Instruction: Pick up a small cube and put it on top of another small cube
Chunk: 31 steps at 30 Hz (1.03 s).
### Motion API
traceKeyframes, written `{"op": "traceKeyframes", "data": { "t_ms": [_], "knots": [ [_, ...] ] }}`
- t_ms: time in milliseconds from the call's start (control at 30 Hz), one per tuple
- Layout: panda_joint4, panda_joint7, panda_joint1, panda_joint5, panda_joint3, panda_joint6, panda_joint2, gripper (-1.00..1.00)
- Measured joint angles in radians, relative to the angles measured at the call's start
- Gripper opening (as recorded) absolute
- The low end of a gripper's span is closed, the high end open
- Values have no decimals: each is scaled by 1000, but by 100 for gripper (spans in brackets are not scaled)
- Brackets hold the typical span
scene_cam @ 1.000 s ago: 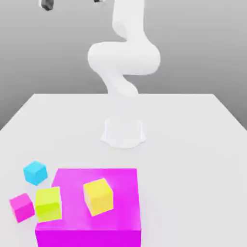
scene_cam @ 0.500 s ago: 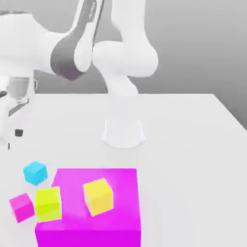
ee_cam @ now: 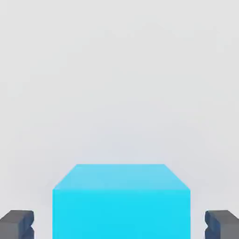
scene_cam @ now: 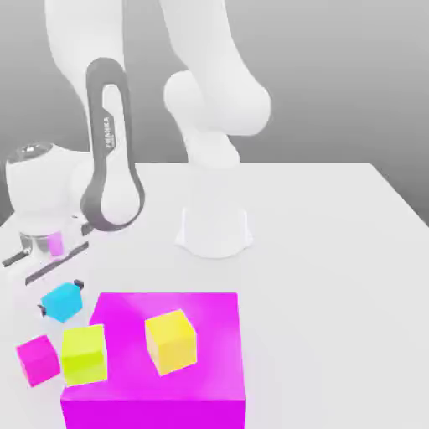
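Observation:
A small cyan cube rests on the white table near the exterior view's left. My gripper has come down over it, one dark fingertip on each side. In the hand view the cyan cube lies between the fingers with a thin strip of table showing on either side, so my gripper is open around it. A small magenta cube and a lime cube sit just in front of the cyan one. A yellow cube stands on the big magenta block.
The big magenta block takes up the front middle of the table, with the lime cube on its left edge. My arm's white base stands at the table's centre. The arm's elbow hangs over the left side.
The arm swung down from high up to the table's left and lowered the gripper around the cyan cube. The cubes have not moved.

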Motion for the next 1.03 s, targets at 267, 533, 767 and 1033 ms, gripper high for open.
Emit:
{"op": "traceKeyframes", "data": {
  "t_ms": [267, 533, 767, 1033],
  "knots": [
    [-23, 37, 22, -48, -33, -99, -123, -100],
    [122, -40, 154, -116, 31, -387, -267, -100],
    [374, -232, 313, -112, 139, -673, -301, -100],
    [379, -254, 367, -128, 131, -574, -195, 100]
  ]
}}
